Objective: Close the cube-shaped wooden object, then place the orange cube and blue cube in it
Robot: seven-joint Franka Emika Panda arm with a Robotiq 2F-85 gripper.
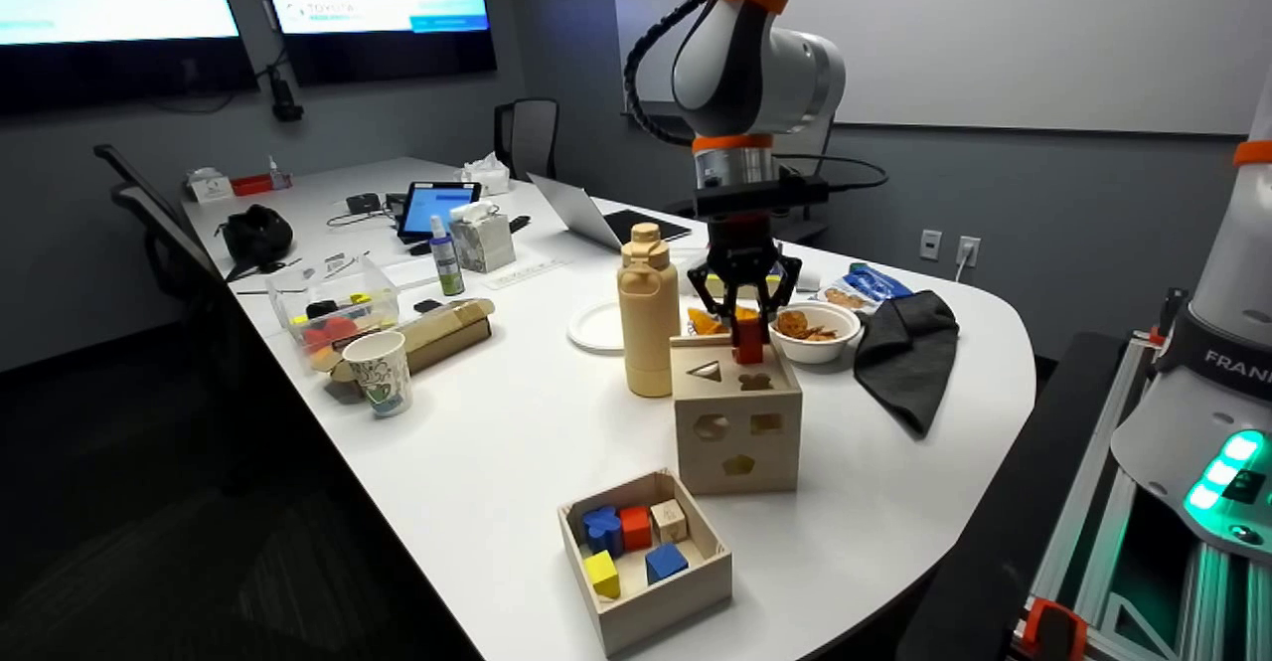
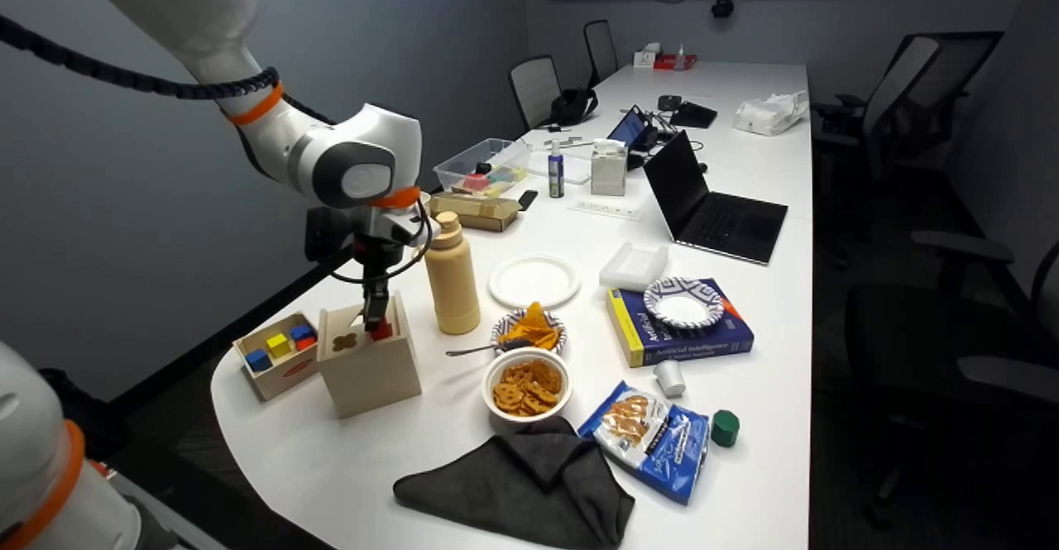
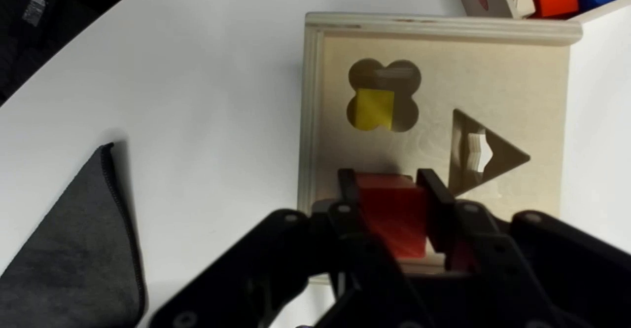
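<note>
The light-wood cube box (image 1: 737,442) stands on the table with its flat lid (image 3: 438,76) on top. The lid has clover and triangle holes. A yellow block (image 3: 375,107) shows inside through the clover hole. My gripper (image 1: 748,317) points down over the lid and is shut on a red block (image 3: 397,219). The block's lower end is at the lid near one edge, over a mostly hidden hole. The blue cube (image 1: 666,563) lies in the shallow wooden tray (image 1: 668,613) beside the box. No clearly orange cube shows; a red block (image 1: 635,529) is in the tray.
A tan bottle (image 1: 649,328) stands close beside the box. A snack bowl (image 2: 526,385), a chip bowl (image 2: 529,331) and a dark cloth (image 2: 529,484) lie near it. The tray also holds a yellow block (image 1: 602,575), a blue clover block (image 1: 603,530) and a plain wood block (image 1: 669,521).
</note>
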